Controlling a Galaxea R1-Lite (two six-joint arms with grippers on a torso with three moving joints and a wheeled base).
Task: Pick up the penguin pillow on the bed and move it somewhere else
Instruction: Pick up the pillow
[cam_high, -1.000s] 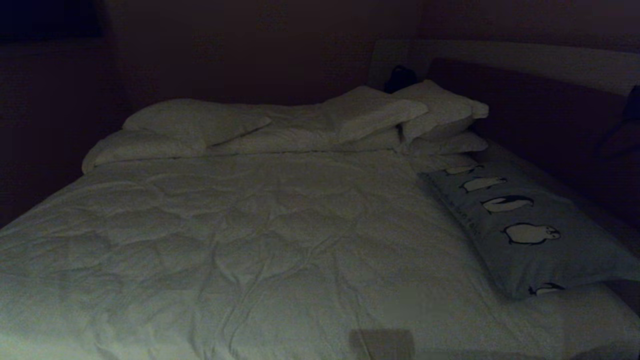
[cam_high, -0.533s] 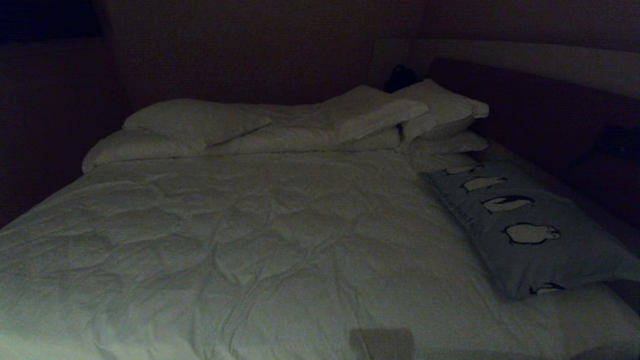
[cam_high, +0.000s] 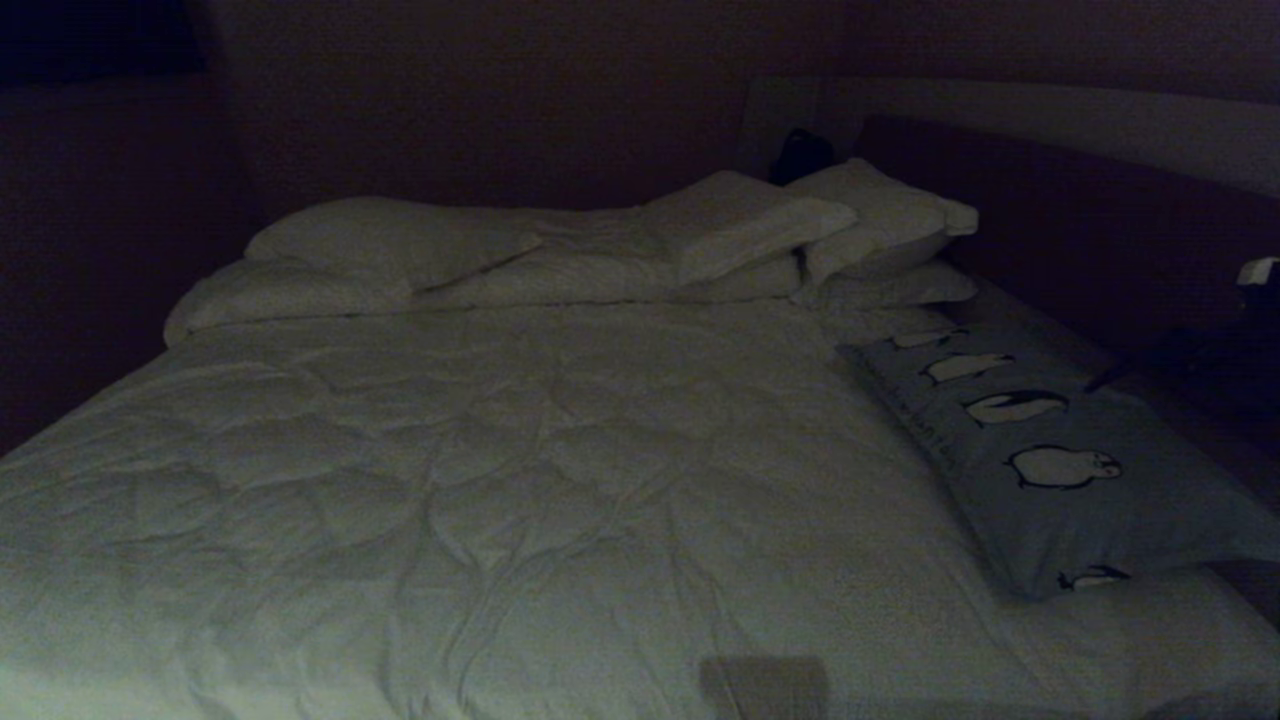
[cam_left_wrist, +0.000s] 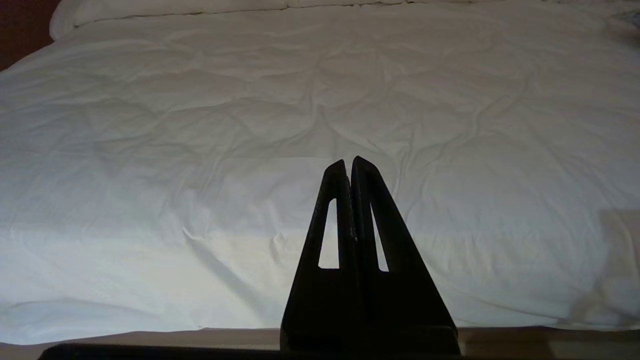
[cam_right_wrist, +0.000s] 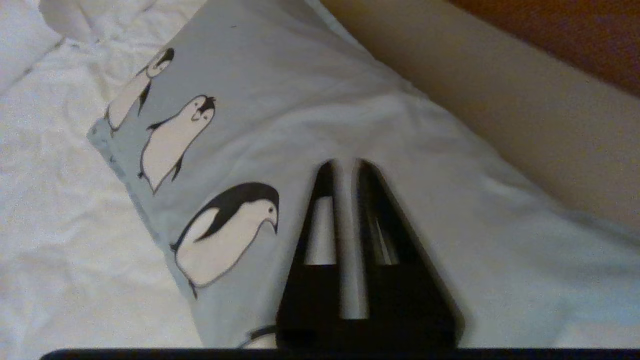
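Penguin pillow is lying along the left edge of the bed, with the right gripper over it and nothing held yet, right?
Not quite. The penguin pillow lies along the right edge of the bed, as the head view shows. The rest holds: the right wrist view shows the right gripper over the pillow, holding nothing.
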